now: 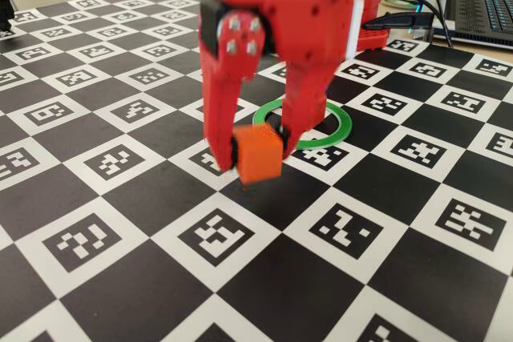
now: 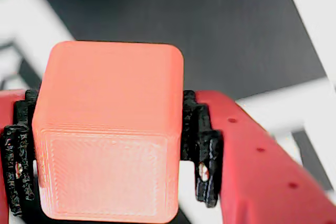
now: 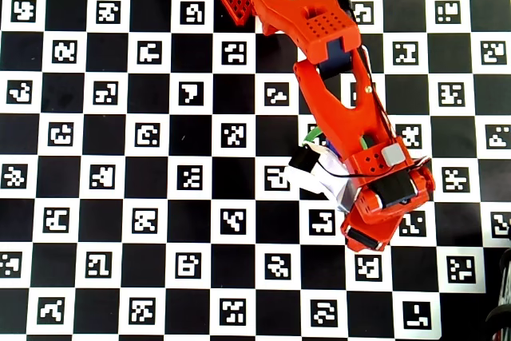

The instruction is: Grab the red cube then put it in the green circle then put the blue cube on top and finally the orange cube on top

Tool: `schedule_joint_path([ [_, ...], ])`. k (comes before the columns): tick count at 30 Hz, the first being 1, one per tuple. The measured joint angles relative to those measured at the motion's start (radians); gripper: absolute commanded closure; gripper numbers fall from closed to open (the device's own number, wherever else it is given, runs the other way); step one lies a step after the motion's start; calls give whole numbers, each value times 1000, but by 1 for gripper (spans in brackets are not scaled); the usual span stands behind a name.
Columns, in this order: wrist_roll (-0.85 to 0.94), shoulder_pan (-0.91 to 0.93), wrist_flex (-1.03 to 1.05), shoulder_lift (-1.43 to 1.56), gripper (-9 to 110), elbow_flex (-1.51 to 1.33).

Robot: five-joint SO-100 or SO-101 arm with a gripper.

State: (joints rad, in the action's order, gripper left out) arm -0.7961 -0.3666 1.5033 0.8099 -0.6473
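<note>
Your gripper (image 1: 258, 152) has its jaws closed on the orange cube (image 1: 259, 157), held clear of the checkered surface (image 1: 264, 278), just in front of the green circle (image 1: 340, 128) in the fixed view. The cube has no long axis; it hangs slightly tilted, faces squarely between the black pads (image 2: 202, 145).

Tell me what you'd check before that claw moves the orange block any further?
1. Claw shut on the orange cube: ok; the wrist view shows pads on both sides of it.
2. Cube lifted off the board: cannot tell.
3. Green circle in sight: ok, partly hidden behind the claw.
4. Red and blue cubes already stacked in the ring: cannot tell, only part of the blue one is visible.
5. Cube sitting square in the grip: ok in the wrist view.
</note>
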Motion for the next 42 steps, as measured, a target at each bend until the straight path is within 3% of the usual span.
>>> schedule_joint_path([
  [13, 273, 77, 124, 466, 97, -370],
  [22, 325, 83, 132, 742, 97, -663],
  [42, 351, 0, -25, 847, 98, -992],
])
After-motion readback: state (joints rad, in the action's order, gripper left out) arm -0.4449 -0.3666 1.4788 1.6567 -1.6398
